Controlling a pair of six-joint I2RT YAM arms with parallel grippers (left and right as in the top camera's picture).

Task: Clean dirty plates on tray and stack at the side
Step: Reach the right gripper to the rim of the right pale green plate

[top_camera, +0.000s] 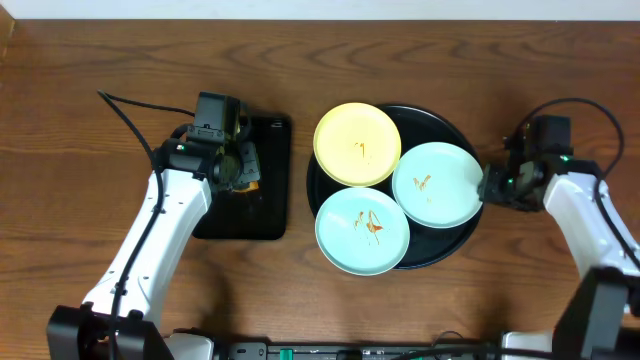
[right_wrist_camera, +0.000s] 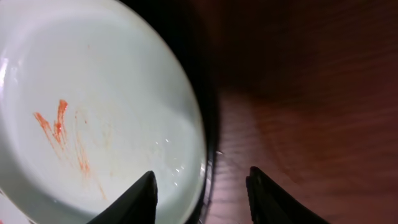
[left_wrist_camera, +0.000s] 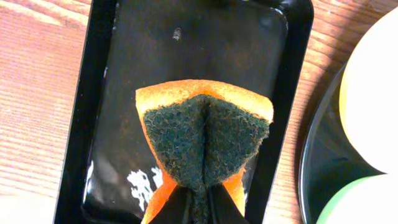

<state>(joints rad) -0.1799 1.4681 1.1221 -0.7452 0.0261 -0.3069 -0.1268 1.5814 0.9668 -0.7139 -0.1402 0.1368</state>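
The round black tray (top_camera: 447, 128) holds three plates, each with orange smears: a pale yellow plate (top_camera: 357, 144) at the back left, a blue-mint plate (top_camera: 436, 184) at the right and a blue-mint plate (top_camera: 361, 229) at the front. My left gripper (top_camera: 238, 165) is shut on an orange sponge with a dark green scouring face (left_wrist_camera: 204, 140), held over the rectangular black tray (top_camera: 262, 205). My right gripper (top_camera: 490, 186) is open at the round tray's right edge; its fingers (right_wrist_camera: 200, 180) straddle the rims of the right plate (right_wrist_camera: 93, 118) and the tray (right_wrist_camera: 210, 112).
The rectangular black tray (left_wrist_camera: 186, 43) lies left of the round tray on the wooden table (top_camera: 100, 60). In the left wrist view the yellow plate (left_wrist_camera: 373, 93) and the round tray's rim (left_wrist_camera: 311, 162) show at the right edge. Cables run behind both arms.
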